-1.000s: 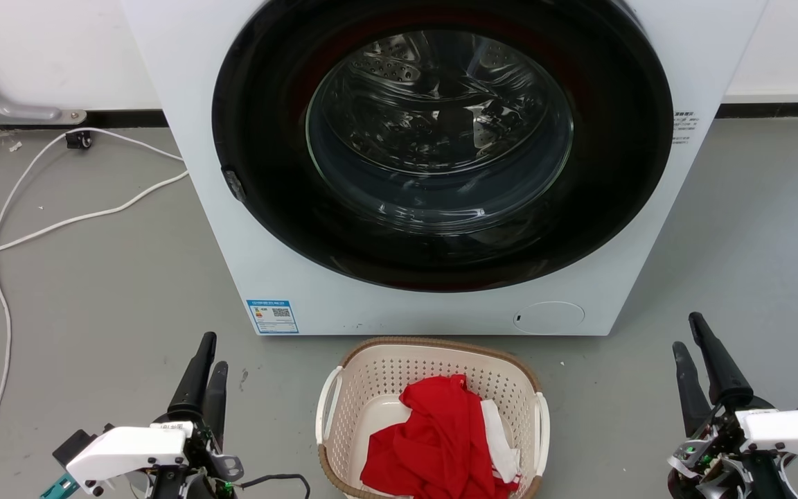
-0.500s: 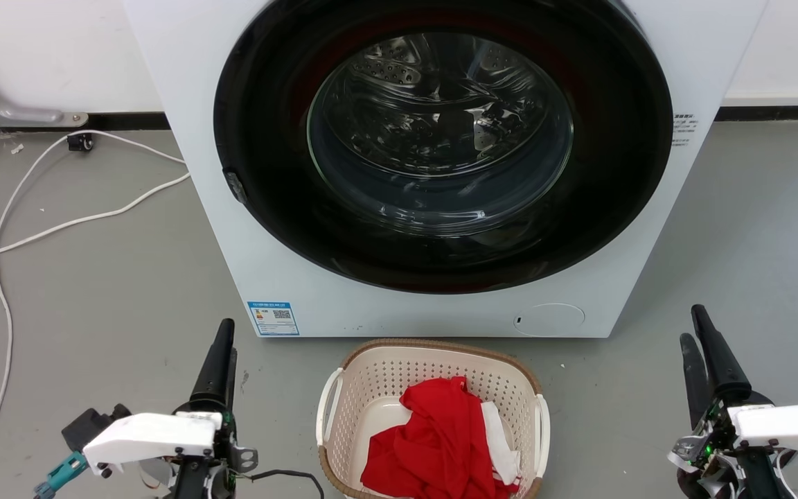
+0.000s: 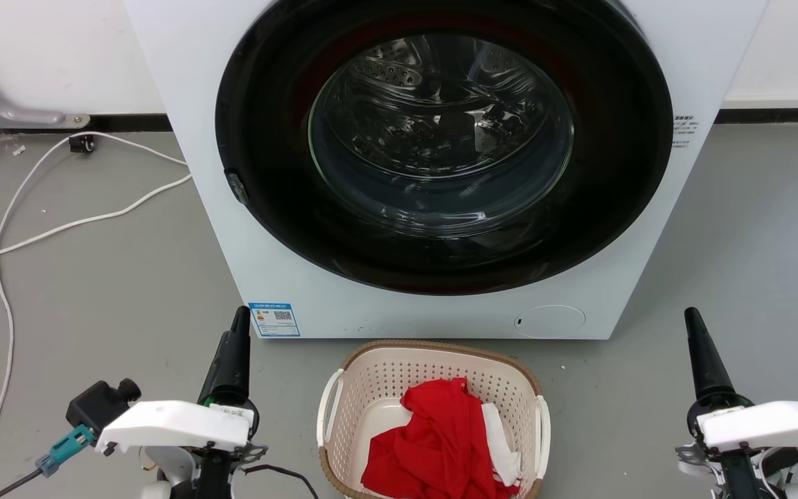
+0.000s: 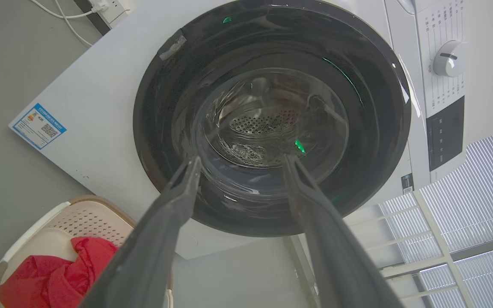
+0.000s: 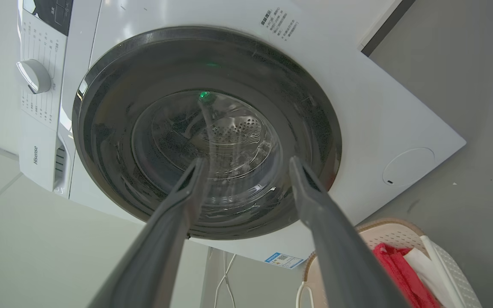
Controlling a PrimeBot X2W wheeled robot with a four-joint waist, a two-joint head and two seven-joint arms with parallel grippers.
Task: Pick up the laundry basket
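From the head camera, looking down: a cream-beige perforated plastic laundry basket (image 3: 399,371) with a brown woven-look rim and white side handles, low in the middle, standing on the grey floor (image 3: 94,291) just in front of the white front-loading washing machine (image 3: 191,104). Flanked by the left gripper (image 3: 240,319) at the lower left and the right gripper (image 3: 691,320) at the lower right, both well clear of the basket. Seen edge-on here, so no telling from this angle how far apart the dark fingers (image 3: 229,367) stand. Also here: a white cable (image 3: 59,225) snaking over the floor at the left, plus a blue label (image 3: 273,319) and a round service cover (image 3: 549,318) on the machine's lower front.

From the left wrist camera: left gripper (image 4: 242,159) spread wide and empty, pointing at the round dark-ringed glass door (image 4: 272,128), with the basket (image 4: 81,220) at the lower left corner. Adds a white control dial (image 4: 447,58) on the machine's panel and slatted window blinds (image 4: 464,205).

From the right wrist camera: right gripper (image 5: 247,160) likewise spread wide and empty, aimed at the same door, basket (image 5: 447,256) at the lower right. Gives the dial (image 5: 34,76) again, at the upper left.

Inside the basket: a crumpled red cloth (image 3: 440,443) heaped toward the near right, a white cloth (image 3: 503,436) tucked against its right side, bare cream bottom at the left. Inside the drum (image 3: 399,66) behind the glass: shiny perforated metal, contents unclear.
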